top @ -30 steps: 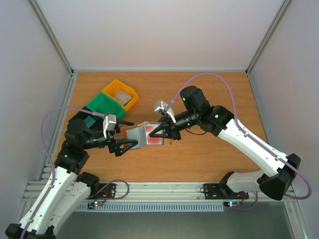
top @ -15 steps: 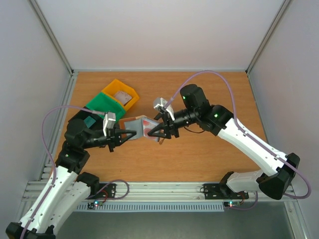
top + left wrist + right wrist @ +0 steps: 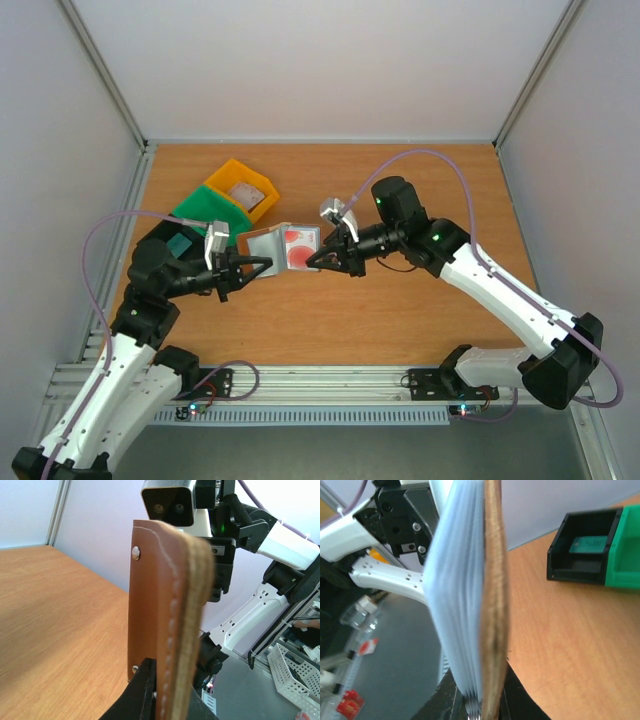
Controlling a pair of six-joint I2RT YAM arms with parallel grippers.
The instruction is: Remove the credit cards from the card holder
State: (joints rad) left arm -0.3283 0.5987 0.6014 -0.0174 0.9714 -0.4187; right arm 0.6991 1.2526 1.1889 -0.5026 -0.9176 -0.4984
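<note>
Pale-walled booth around a wooden table (image 3: 420,330); noted a green bin (image 3: 205,210) and a yellow bin (image 3: 225,172) toward its far-left corner. Found the card holder (image 3: 265,245) lifted clear of the wood, over the middle of the table and a little toward the left edge, just beside the green bin. Saw it spread open between both arms, pale inside turned up toward the overhead camera, long axis roughly parallel to the near edge.

Read the left gripper (image 3: 257,265) as clamped tight on the holder's left flap, with brown leather pinched between the fingers in the left wrist view. Read the right gripper (image 3: 315,260) as likewise closed on the right flap's edge, with grey-blue layers and brown backing squeezed together in the right wrist view.

Spotted the credit cards (image 3: 298,250) only as one red face in the right half, just beside the right fingertips and well apart from the left ones. Judged the right arm the nearer for any pull, yet found no free jaws on either side: would probably need to release that flap first. Could not make out the direction of the pocket's mouth, the card's long axis, or the count of cards.
</note>
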